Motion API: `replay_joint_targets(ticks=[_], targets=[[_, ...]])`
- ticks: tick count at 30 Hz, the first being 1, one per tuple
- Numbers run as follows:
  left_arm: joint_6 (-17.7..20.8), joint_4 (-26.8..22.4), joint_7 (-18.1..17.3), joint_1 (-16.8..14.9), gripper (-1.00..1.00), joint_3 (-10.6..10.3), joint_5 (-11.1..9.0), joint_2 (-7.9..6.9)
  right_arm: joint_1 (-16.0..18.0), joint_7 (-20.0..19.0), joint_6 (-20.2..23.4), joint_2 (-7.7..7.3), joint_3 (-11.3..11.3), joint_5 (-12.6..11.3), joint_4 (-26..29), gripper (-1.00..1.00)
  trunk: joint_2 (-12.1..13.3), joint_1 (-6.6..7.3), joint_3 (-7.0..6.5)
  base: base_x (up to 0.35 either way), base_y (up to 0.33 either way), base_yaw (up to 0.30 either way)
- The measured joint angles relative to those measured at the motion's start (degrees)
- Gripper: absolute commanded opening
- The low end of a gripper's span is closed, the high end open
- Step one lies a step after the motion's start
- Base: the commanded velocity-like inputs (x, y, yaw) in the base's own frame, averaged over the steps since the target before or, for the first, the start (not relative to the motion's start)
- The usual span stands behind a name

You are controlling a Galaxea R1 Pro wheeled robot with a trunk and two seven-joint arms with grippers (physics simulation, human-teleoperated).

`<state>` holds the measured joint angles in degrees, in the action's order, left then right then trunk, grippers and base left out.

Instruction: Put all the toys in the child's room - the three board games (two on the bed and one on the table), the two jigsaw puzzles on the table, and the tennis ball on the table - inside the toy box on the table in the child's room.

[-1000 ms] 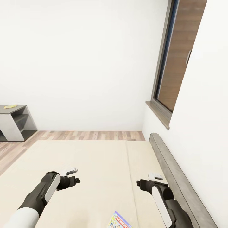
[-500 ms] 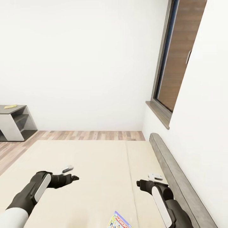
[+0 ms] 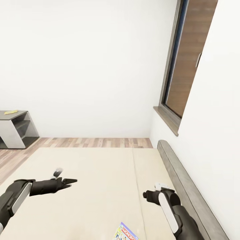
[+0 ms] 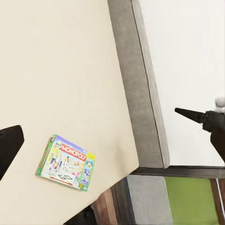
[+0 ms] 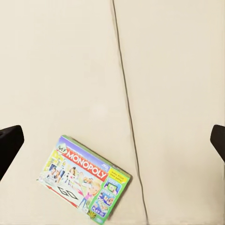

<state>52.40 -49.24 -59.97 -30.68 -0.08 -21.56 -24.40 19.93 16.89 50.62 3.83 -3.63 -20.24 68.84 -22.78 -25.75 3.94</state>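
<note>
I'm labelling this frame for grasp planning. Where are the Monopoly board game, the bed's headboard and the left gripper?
Monopoly board game (image 5: 84, 180): right wrist view, middle of the box lid.
Headboard (image 3: 186, 186): head view, its grey top edge.
Left gripper (image 3: 68, 182): head view, between its fingertips.

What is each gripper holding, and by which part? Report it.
Nothing is held. The left gripper and right gripper are both open and empty above the beige bed; the colourful flat Monopoly board game box lies untouched on the mattress.
</note>
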Motion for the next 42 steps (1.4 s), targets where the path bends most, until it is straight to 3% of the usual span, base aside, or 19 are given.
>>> replay_joint_targets(ticks=[3, 8, 19, 42], targets=[[-0.05, 0.01, -2.30, 0.04, 1.00, 0.00, 0.05, -0.71, 1.13, -0.06, 2.56, -0.04, 0.26, -0.12, -2.01, 1.00, 0.00, 0.00, 0.00, 0.000, 0.000, 0.000], [-0.06, 0.14, -2.96, 0.06, 1.00, 0.00, 0.06, -0.93, 1.46, -0.12, 3.31, -0.05, 0.40, -0.15, -2.64, 1.00, 0.00, 0.00, 0.00, 0.000, 0.000, 0.000], [-0.14, 0.19, -3.06, 0.06, 1.00, -0.02, 0.06, -0.90, 1.54, -0.12, 3.13, -0.05, 0.43, -0.94, -2.76, 1.00, 0.00, 0.00, 0.13, 0.000, 0.000, 0.000], [-0.16, 0.19, -3.12, 0.06, 1.00, -0.06, 0.08, -0.79, 1.55, -0.17, 3.03, -0.05, 0.43, -1.44, -2.80, 1.00, 0.00, 0.00, 2.19, 0.000, 0.000, 0.000]])
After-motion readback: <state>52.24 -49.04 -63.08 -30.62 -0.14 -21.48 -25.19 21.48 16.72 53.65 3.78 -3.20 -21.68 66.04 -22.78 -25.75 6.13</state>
